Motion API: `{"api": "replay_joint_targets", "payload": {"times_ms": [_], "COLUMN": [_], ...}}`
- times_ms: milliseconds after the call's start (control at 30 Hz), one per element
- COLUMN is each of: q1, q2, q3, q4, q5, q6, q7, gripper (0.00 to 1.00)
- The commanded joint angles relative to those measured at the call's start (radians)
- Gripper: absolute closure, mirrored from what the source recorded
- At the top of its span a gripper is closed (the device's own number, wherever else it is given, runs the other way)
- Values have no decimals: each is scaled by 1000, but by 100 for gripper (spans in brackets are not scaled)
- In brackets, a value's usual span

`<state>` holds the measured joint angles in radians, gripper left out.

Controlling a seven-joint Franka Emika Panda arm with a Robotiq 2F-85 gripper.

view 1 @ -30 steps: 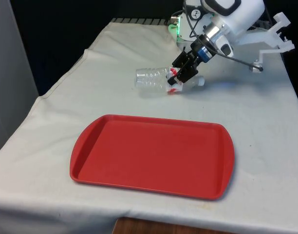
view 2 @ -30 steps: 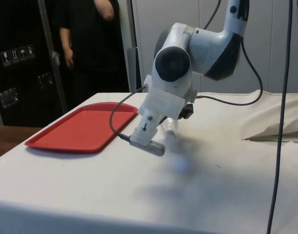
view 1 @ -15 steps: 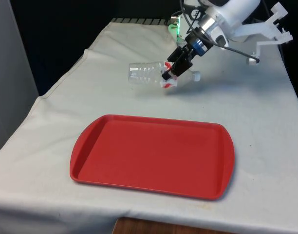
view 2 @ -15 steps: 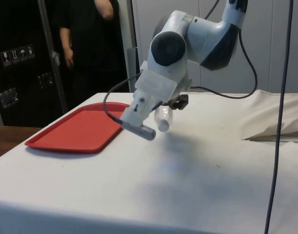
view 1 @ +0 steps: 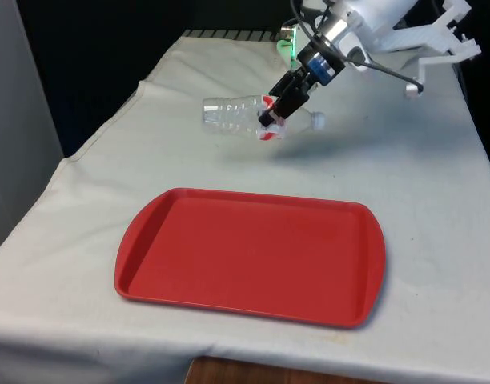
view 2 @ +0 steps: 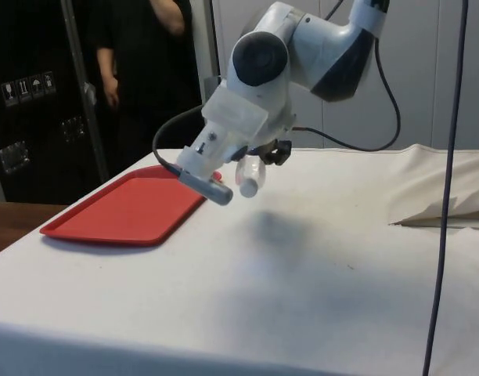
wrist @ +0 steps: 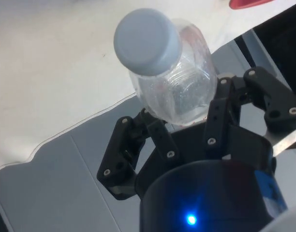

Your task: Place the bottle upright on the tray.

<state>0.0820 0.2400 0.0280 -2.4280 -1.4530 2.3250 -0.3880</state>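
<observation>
Pincer [view 1: 277, 112] clamped on clear bottle [view 1: 229, 117] near its red label, wording unreadable. Bottle lying horizontal, lifted clear of tabletop [view 1: 421, 184], at twelve o'clock from red tray [view 1: 149, 240]. Pale cap [wrist: 147, 41] pointing away from pincer.

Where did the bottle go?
The bottle lies sideways in the air, held by the tool, above the cloth beyond the tray's far edge in the front view.
</observation>
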Motion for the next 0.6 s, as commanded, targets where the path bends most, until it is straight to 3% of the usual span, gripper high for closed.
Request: {"api": "replay_joint_targets", "payload": {"times_ms": [0,67,100,300,333,400,567], "q1": [-6,-1,-7,-6,-2,-9,-9], "q2": [-3,-1,-4,-4,-1,-16,-34], "q3": [-4,-4,-8,-24,-23,-30,-41], "q4": [2,3,4,8,7,4,0], "q5": [-2,0,-4,-8,0,4,25], "q6": [19,7,27,53,37,61,72], "q7": [0,1,6,34,28,25,13], "gripper": [82,82,82,82,82,82,82]}}
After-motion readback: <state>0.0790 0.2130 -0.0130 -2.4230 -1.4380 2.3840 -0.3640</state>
